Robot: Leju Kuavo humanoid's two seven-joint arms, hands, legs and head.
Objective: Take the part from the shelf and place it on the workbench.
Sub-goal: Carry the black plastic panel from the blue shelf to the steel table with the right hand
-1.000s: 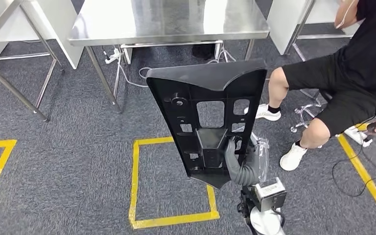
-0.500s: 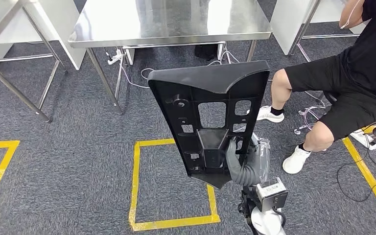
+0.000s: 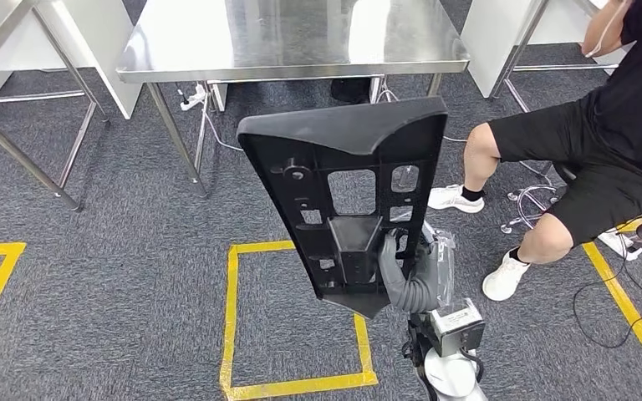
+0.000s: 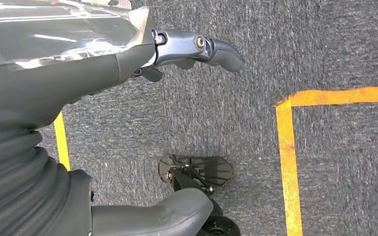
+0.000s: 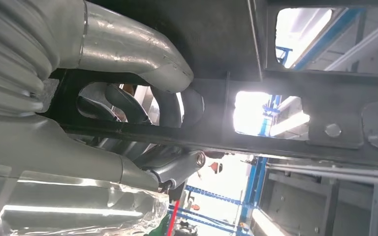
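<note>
Gripping black plastic panel point(image 3: 347, 209) at its lower end with right hand point(image 3: 394, 266), fingers hooking through opening. Holding panel upright, long axis vertical, steel tabletop point(image 3: 292, 38) lying straight ahead beyond it. Hanging left hand point(image 4: 197, 49) empty, fingers loosely apart.

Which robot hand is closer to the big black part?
The right hand. It grips the black part, fingers hooked through an opening low on it. The left hand hangs over the grey carpet, holding nothing, away from the part.
</note>
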